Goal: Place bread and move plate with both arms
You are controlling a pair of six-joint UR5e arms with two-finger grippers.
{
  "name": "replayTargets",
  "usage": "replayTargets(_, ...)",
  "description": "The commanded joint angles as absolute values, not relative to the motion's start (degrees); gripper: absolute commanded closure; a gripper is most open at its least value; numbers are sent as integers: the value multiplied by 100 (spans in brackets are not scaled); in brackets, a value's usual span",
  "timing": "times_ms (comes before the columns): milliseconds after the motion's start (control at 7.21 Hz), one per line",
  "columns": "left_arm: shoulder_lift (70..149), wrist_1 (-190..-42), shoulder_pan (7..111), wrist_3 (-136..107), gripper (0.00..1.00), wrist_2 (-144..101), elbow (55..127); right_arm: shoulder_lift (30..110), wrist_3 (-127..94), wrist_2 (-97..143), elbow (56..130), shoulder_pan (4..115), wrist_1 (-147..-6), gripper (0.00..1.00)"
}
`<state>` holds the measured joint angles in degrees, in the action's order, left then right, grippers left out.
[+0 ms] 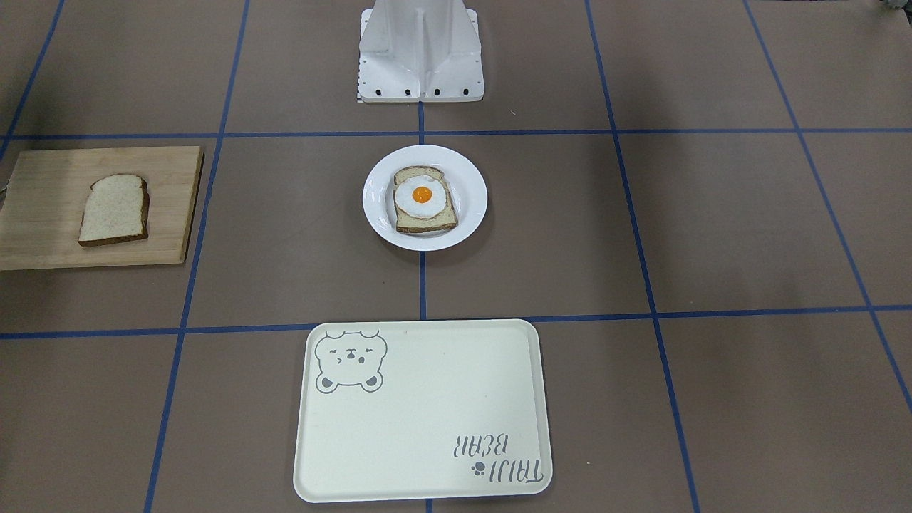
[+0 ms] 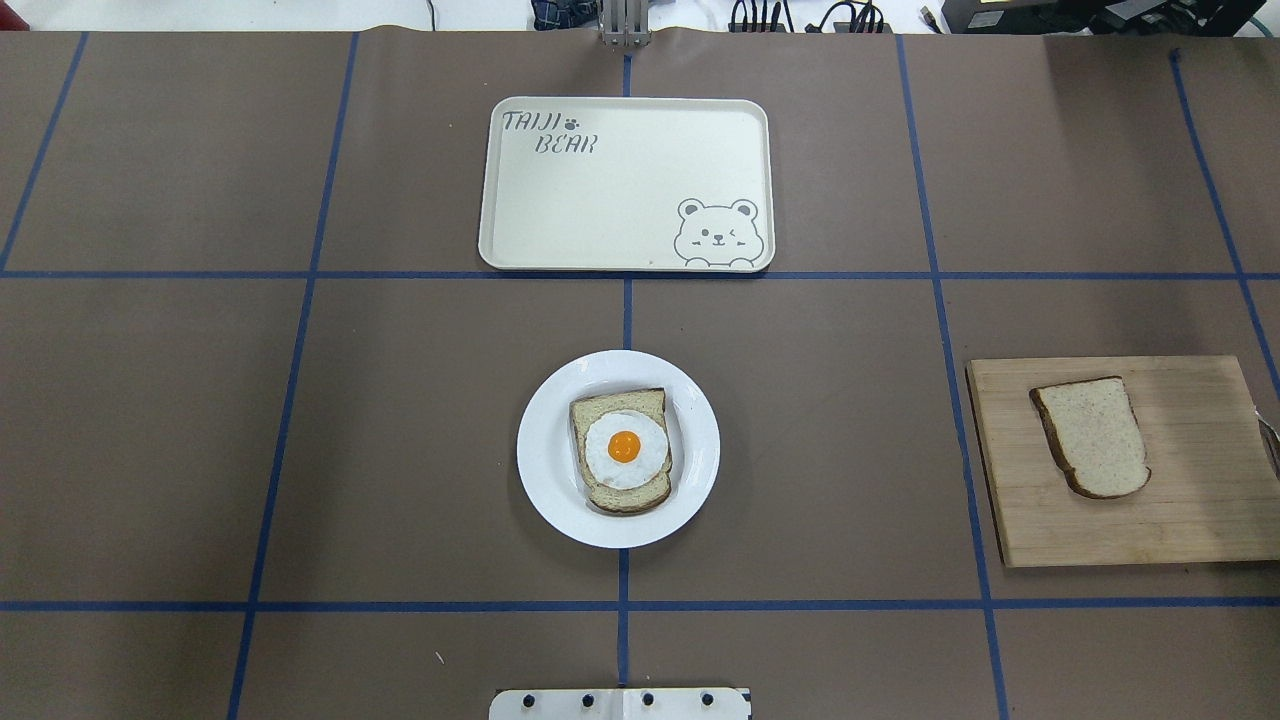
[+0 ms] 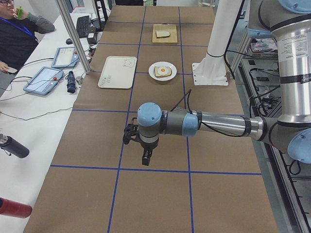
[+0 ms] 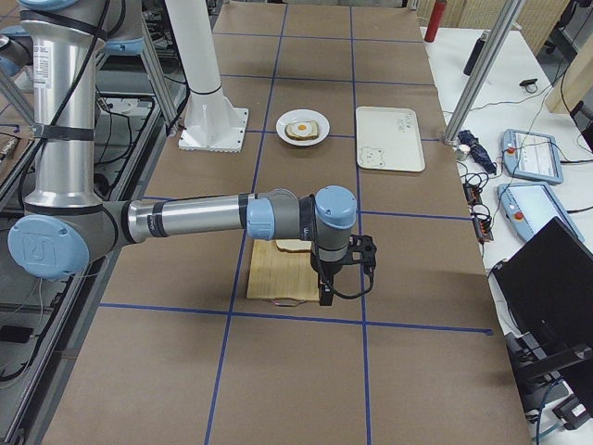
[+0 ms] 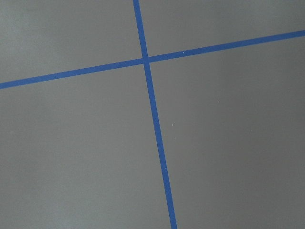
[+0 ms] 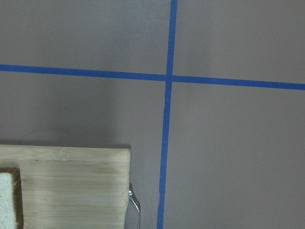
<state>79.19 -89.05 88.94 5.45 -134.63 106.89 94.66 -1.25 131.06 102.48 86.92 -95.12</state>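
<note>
The plain bread (image 2: 1092,437) lies on a wooden board (image 2: 1200,500) on my right side of the table; it also shows in the front view (image 1: 114,210) and at the right wrist view's lower left edge (image 6: 7,200). The white plate (image 2: 545,450) sits mid-table and holds another slice topped with a fried egg (image 2: 622,450). My right gripper (image 4: 324,295) hangs over the board's outer end, beyond the bread. My left gripper (image 3: 144,158) hangs over bare table, far from the plate (image 3: 151,72). Both show only in the side views, so I cannot tell whether either is open or shut.
A cream tray with a bear drawing (image 2: 620,180) lies beyond the plate. The white fixed stand (image 1: 420,50) rises behind the plate. A metal loop (image 6: 135,202) sticks out of the board's end. Tablets and an operator (image 3: 14,39) are at the side bench.
</note>
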Motion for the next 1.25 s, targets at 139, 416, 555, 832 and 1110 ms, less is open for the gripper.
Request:
replayTargets(139,7919,-8912,8895,545,2,-13465,10688,9457,-97,13104,10257,8692,-9510,0)
replayTargets(416,7963,-8921,8895,554,2,-13465,10836,9466,-149,13131,10423,8692,-9187,0)
replayTargets(555,8050,-8930,8886,545,2,-13526,10793,9466,-176,13174,10424,8692,-8863,0)
replayTargets(832,8077,-8912,8886,536,2,-13500,10793,9430,-193,13900,10424,8631,-8526,0)
replayTargets(1110,8042,-8912,8895,536,2,-13491,10767,9475,-760,14273,10415,8413,-8456,0)
